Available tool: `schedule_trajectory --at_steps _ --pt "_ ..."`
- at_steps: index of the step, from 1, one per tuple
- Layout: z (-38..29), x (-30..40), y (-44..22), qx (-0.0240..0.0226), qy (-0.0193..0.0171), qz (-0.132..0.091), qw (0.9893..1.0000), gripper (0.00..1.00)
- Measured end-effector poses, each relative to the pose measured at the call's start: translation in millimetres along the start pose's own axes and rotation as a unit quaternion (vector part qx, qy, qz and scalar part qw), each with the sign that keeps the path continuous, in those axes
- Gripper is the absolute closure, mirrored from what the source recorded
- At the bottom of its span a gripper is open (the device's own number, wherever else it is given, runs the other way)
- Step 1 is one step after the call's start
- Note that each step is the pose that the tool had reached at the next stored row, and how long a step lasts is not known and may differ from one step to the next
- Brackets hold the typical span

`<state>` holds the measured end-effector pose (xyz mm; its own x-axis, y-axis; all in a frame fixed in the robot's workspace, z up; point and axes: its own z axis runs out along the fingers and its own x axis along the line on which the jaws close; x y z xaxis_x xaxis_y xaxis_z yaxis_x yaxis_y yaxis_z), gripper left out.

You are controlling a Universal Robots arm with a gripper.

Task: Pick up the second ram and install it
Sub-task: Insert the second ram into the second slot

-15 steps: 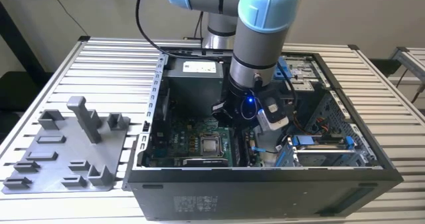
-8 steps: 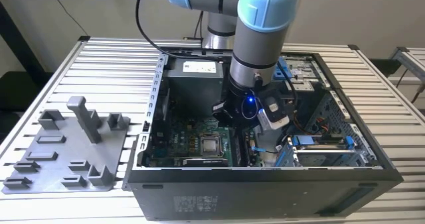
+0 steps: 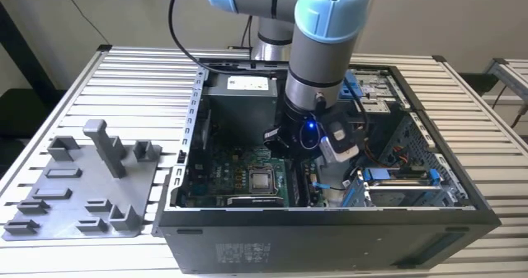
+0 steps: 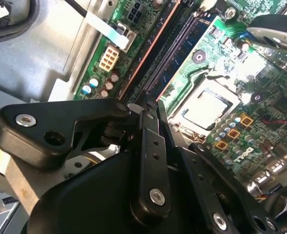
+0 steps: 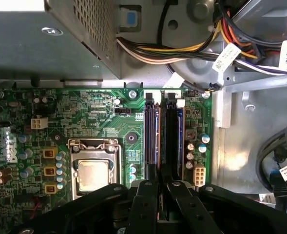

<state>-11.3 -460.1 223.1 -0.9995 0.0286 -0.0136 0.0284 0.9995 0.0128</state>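
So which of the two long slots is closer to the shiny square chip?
The inner slot is closer: it runs right beside the silver chip. The outer slot lies on its far side.

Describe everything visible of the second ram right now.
The second ram is a slim dark stick seen edge-on, standing upright in a black slot on the green motherboard, parallel to another stick in the neighbouring slot, on the side away from the silver CPU. A white latch sits at its far end. Its near end runs under the gripper, whose black fingers straddle it; whether they touch it cannot be told.
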Motion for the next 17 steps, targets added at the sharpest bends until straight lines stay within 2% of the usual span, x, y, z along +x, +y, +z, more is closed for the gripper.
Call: schedule_trajectory --at_steps 9,17 --pt "1.3 -0.2 0.0 -0.0007 0.0001 -0.010 1.0000 0.86" --pt "5.9 -0.1 -0.1 -0.0020 0.0002 -0.010 0.9999 0.86"
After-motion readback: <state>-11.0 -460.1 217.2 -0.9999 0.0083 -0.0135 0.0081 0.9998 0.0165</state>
